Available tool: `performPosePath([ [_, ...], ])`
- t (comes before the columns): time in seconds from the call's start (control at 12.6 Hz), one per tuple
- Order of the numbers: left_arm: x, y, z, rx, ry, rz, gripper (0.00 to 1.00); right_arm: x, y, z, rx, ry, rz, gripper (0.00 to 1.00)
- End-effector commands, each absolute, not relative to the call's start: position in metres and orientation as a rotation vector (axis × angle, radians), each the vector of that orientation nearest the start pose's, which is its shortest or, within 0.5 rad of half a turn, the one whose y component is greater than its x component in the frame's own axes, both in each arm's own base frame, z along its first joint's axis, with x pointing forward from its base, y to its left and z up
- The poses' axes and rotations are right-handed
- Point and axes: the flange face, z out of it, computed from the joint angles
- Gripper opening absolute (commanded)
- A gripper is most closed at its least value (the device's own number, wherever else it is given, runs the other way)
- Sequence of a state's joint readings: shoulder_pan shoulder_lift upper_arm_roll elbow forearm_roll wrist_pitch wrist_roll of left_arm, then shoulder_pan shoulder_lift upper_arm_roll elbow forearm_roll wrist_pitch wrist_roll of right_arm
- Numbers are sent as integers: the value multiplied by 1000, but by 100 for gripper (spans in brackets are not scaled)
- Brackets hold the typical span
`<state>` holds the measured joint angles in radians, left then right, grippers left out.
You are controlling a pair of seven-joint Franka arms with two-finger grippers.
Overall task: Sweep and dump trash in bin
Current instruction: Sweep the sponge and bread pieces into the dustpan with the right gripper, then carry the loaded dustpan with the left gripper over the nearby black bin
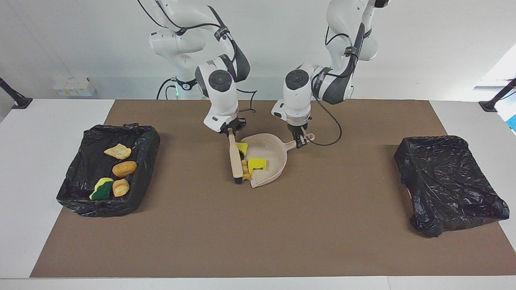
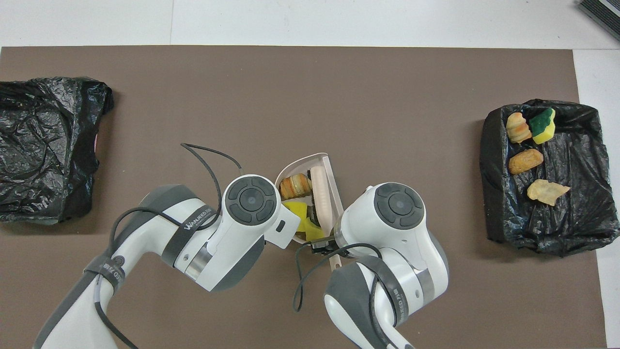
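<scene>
**At the dustpan mouth: brush against pan, scraps inside**

At the open edge of the dustpan (image 1: 269,159), the brush (image 1: 235,161) lies along the rim, its handle clenched by the right gripper (image 1: 230,129). The left gripper (image 1: 300,141) grips the pan's handle. Three pieces of trash (image 1: 256,164) sit inside the pan, just beside the brush. Four more lie in the black-lined bin (image 1: 139,197) toward the right arm's end.

Brush (image 1: 236,161) against scrap-filled dustpan (image 1: 271,159)
</scene>
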<state>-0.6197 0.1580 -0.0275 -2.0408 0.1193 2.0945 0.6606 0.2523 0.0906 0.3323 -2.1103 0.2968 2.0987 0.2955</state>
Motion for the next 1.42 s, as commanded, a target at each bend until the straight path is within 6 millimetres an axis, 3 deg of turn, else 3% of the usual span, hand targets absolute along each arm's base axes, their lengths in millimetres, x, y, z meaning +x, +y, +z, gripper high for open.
performPosePath([
  [0.0, 453, -326, 360, -2345, 1917, 132, 0, 462, 303, 384, -2891, -197, 361, 0],
  [0.32, 468, -324, 368, -2291, 1985, 103, 0, 472, 258, 425, -2929, -226, 388, 0],
  [0.47, 482, -311, 378, -2307, 1965, 79, 0, 478, 251, 447, -3006, -275, 402, 0],
  [0.63, 495, -299, 391, -2257, 2021, 59, 0, 476, 248, 450, -3065, -300, 414, 0],
  [0.87, 513, -259, 417, -2281, 1983, 18, 0, 470, 251, 450, -3084, -257, 411, 0],
  [1.03, 521, -225, 435, -2245, 2020, 26, 0, 451, 252, 444, -3099, -257, 383, 0],
  [1.11, 523, -205, 445, -2244, 2022, 42, 0, 444, 258, 440, -3106, -254, 376, 0],
  [1.35, 537, -123, 474, -2182, 2081, 50, 0, 406, 329, 415, -3132, -169, 325, 0],
])
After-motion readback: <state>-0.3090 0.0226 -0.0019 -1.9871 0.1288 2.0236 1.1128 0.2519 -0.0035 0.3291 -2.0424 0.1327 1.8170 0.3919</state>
